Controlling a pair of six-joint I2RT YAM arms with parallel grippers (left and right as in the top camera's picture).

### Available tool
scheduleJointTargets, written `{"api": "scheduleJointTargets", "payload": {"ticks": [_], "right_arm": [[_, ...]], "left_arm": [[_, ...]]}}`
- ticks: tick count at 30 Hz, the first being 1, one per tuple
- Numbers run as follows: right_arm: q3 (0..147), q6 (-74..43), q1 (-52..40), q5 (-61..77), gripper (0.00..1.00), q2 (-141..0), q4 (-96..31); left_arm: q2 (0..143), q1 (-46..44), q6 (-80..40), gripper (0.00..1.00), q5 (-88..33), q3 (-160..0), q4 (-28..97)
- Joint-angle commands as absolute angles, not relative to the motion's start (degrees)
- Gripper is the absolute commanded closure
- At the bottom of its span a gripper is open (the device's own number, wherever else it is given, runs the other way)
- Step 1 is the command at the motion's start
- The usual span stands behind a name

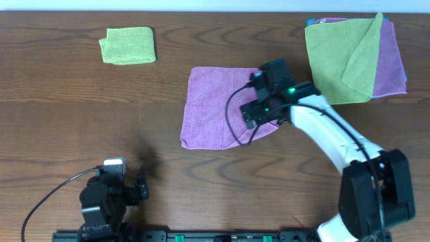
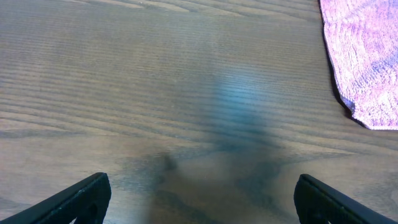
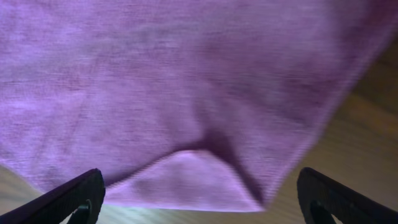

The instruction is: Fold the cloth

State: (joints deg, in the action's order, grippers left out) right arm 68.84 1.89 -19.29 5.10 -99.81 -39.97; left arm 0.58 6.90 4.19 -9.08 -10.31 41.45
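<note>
A purple cloth (image 1: 211,106) lies spread flat in the middle of the wooden table. My right gripper (image 1: 259,114) hovers over its right edge, open and empty. The right wrist view shows the cloth (image 3: 186,81) filling the frame, with a small corner flap (image 3: 186,177) folded over between my open fingers (image 3: 199,202). My left gripper (image 1: 127,191) sits near the table's front left, open and empty (image 2: 199,199) over bare wood. The cloth's edge (image 2: 367,62) shows at the upper right of the left wrist view.
A folded green cloth (image 1: 127,46) lies at the back left. At the back right, a green cloth (image 1: 339,57) lies on top of a purple cloth (image 1: 391,64) with a blue edge beneath.
</note>
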Motion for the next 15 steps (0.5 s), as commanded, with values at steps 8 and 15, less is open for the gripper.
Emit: {"api": "scheduleJointTargets", "payload": {"ticks": [8,15], "right_arm": [[68.5,15.0,-14.0,15.6,0.06,-101.3,-41.8],[68.5,17.5,-14.0,17.1,0.07,-105.1,-43.1]], "left_arm": [[0.3,6.6,1.0,0.05,-10.1,-9.5,41.3],[0.3,6.6,1.0,0.05,-10.1,-9.5,41.3]]}}
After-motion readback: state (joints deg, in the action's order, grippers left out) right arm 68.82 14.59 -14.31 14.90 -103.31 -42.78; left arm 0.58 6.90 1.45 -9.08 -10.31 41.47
